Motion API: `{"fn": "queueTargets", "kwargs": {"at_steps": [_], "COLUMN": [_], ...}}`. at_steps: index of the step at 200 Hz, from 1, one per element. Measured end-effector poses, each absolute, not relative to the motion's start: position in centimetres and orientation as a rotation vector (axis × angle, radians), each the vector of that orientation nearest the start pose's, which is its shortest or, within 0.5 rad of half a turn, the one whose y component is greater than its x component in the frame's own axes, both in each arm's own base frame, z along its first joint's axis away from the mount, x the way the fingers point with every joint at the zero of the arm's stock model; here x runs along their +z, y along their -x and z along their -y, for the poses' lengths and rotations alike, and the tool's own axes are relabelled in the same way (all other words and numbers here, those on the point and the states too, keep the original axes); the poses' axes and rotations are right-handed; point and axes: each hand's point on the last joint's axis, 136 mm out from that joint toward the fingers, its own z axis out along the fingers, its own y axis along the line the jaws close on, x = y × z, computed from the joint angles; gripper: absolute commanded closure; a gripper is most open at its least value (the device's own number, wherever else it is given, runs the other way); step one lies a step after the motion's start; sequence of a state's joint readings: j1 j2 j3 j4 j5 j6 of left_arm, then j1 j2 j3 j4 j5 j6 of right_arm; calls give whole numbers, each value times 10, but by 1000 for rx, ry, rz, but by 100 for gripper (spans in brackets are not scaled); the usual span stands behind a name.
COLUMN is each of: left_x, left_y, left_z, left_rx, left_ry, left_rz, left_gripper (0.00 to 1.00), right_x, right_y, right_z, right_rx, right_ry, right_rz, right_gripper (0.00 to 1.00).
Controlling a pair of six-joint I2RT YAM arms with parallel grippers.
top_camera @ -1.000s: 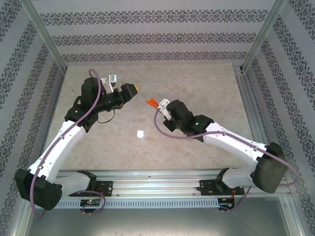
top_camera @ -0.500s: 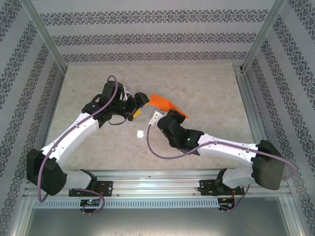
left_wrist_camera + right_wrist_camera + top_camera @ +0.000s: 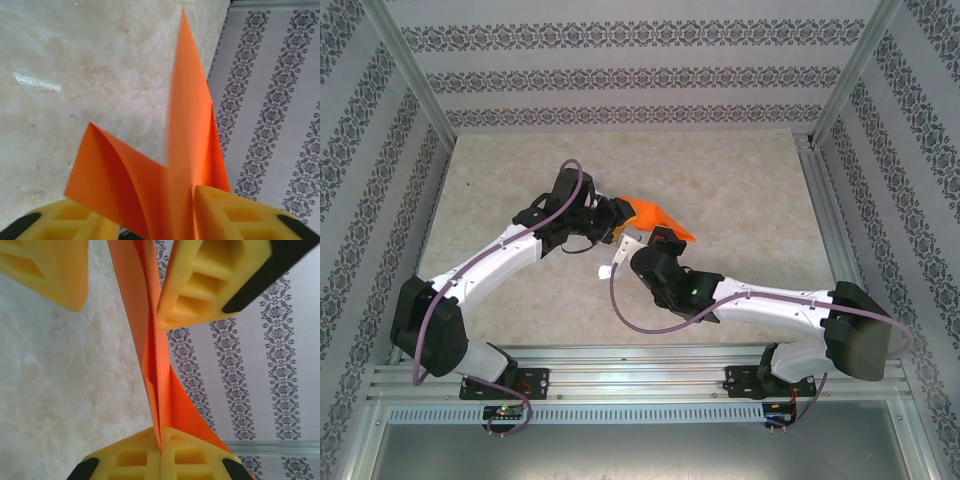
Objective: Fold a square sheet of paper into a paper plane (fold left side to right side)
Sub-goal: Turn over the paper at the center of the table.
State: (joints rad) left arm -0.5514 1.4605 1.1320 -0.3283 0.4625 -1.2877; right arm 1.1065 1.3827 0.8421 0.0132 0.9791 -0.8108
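Along the near edge: aluminium rail (image 3: 640, 370), with both arm bases bolted to it.

From the bottom-left base: left arm (image 3: 490, 265), white links and a purple cable, reaching up and rightward to mid-table. From the bottom-right base: right arm (image 3: 770, 300), white links, reaching leftward, its wrist just beside the left arm's wrist.

Between the two arms, just nearer than the wrists: small white spot (image 3: 605, 271), lying on the table, apart from the paper.

At the right arm's tip: right jaws, clenched. Yellow fingers (image 3: 125, 460) pressed flat against each other, with the sheet of paper (image 3: 155, 365) pinched in the seam between them.

Between the two wrists, over the middle of the table: sheet of paper (image 3: 658, 215), bright orange, plain, folded into layers and tapering to a point toward the right in the top view. Held edge-on in the right wrist view.

At the left arm's tip: left jaws, apart, not closed on anything, one yellow finger on each side of the paper. In the right wrist view, the right-hand one of these fingers (image 3: 215, 280) touching the paper's face. The other standing clear of it, bare table visible in the gap. In the left wrist view, sheet of paper (image 3: 190, 140) rising from between the yellow fingers (image 3: 240, 215). One flap spread out to the left, one tall narrow fold ending in a sharp tip.

Beyond: table (image 3: 740, 170), beige, marbled, glossy.

Farthest: back wall (image 3: 640, 75), pale with dark ornamental stripes, the same pattern on both side walls.
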Motion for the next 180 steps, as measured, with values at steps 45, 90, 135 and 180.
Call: {"fn": "queueTargets", "kwargs": {"at_steps": [45, 90, 135, 180], "left_x": [216, 212, 208, 210], "left_y": [-324, -326, -341, -352], "left_z": [287, 286, 274, 279], "left_rx": [-1390, -1381, -1240, -1199], "left_ry": [671, 686, 566, 207], "left_rz": [-2498, -2483, -2433, -2382], "left_gripper": [86, 100, 100, 100], "right_x": [203, 197, 232, 295], "right_y": [-290, -285, -257, -280], "right_z": [-259, -258, -257, -199], "right_rx": [-840, -782, -261, 310], "right_ry": [1214, 1229, 1173, 737], "right_rz": [-1535, -1566, -1627, -1711], "right_gripper": [87, 44, 14, 11]}}
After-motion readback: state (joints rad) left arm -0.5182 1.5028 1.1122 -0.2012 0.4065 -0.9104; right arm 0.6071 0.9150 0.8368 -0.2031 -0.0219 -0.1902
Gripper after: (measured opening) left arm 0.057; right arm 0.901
